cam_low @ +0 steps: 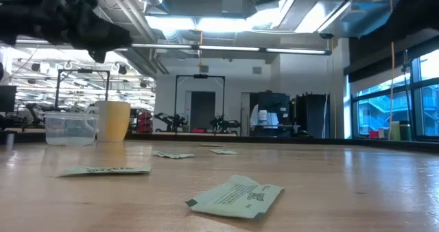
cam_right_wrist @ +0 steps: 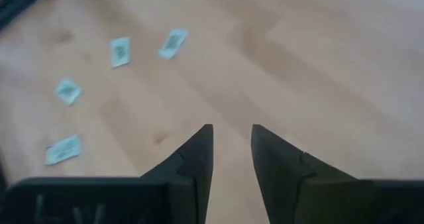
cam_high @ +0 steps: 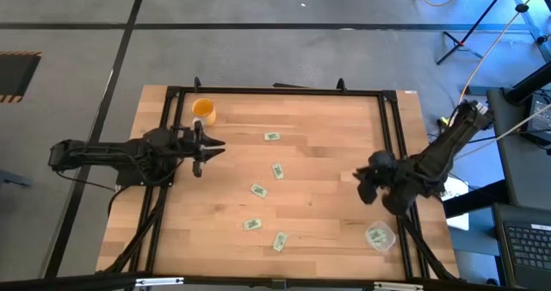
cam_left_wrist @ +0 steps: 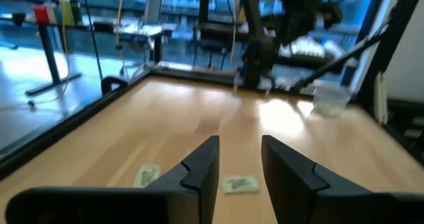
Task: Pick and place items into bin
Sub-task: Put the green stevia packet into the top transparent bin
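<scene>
While five green packets (cam_high: 277, 170) lie scattered on the bench (cam_high: 327, 153), both the left gripper (cam_high: 215, 146) and right gripper (cam_high: 359, 186) hover with fingers slightly spread, holding nothing.

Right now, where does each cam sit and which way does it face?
High: above the table, straight down; both arms, left end effector by the orange cup, right end effector near the clear bin.
Low: tabletop height, looking level across green packets to the room; arms dark overhead.
Left wrist: looks across the table past its own open fingers.
Right wrist: looks down at the wood past its open fingers.
Shared: the low and high views both show the cup.
</scene>
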`<state>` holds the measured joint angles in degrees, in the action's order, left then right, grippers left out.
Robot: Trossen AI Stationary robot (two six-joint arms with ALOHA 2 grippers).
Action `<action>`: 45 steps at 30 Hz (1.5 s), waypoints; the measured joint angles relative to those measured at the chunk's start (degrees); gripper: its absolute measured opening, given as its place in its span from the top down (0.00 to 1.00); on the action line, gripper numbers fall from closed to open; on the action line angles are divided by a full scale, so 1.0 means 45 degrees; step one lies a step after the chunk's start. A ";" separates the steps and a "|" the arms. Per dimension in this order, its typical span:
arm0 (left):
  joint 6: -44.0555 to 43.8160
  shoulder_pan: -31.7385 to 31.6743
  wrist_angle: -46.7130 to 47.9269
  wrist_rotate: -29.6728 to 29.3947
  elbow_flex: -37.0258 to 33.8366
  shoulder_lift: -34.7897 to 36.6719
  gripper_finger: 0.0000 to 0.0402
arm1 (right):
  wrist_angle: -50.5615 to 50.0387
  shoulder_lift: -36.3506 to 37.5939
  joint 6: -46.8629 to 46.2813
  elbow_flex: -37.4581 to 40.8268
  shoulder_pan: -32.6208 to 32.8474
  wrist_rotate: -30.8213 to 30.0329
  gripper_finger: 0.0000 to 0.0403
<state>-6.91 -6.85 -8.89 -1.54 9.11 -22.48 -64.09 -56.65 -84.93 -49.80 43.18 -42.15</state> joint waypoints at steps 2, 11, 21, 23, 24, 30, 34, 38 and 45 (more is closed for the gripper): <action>0.0156 0.0003 0.0355 0.0002 0.0714 -0.0984 0.71 | 0.0033 0.0630 0.0313 0.0403 -0.0550 -0.0011 0.74; 0.1214 0.0002 0.1935 -0.0117 0.4362 -0.6024 0.67 | 0.2456 0.2949 0.2637 0.3062 -0.2063 -0.1365 0.74; 0.1990 -0.0674 0.3418 -0.0130 0.7025 -1.0132 0.67 | 0.8218 0.4128 0.8486 0.5473 -0.4384 -0.1271 0.74; 0.2366 -0.0983 0.3358 -0.0092 0.7260 -1.0668 0.67 | 0.8894 0.4372 0.9082 0.5993 -0.5026 -0.1060 0.74; 0.2497 -0.1126 0.3360 -0.0094 0.7357 -1.0942 0.67 | 0.9286 0.4495 0.9363 0.6252 -0.5340 -0.0931 0.74; 0.3651 -0.1528 0.2874 -0.0100 0.8076 -1.2618 0.67 | 1.2092 0.5536 1.1032 0.8246 -0.6716 0.0382 0.74; 0.3840 -0.1568 0.3041 -0.0075 0.8926 -1.3760 0.66 | 1.4218 0.6300 1.2092 0.9534 -0.7173 0.0632 0.74; 0.4358 -0.1695 0.3821 -0.0092 0.9759 -1.4797 0.64 | 1.5381 0.6890 1.3518 1.0349 -0.7443 0.0624 0.74; 0.5658 -0.1763 0.4451 -0.0785 1.0560 -1.6265 0.61 | 1.5899 0.7194 1.4651 1.0914 -0.7602 -0.0364 0.74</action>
<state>18.55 -14.79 11.14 -5.07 56.63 -95.67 7.45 -24.28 -19.00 -0.69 8.97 -43.79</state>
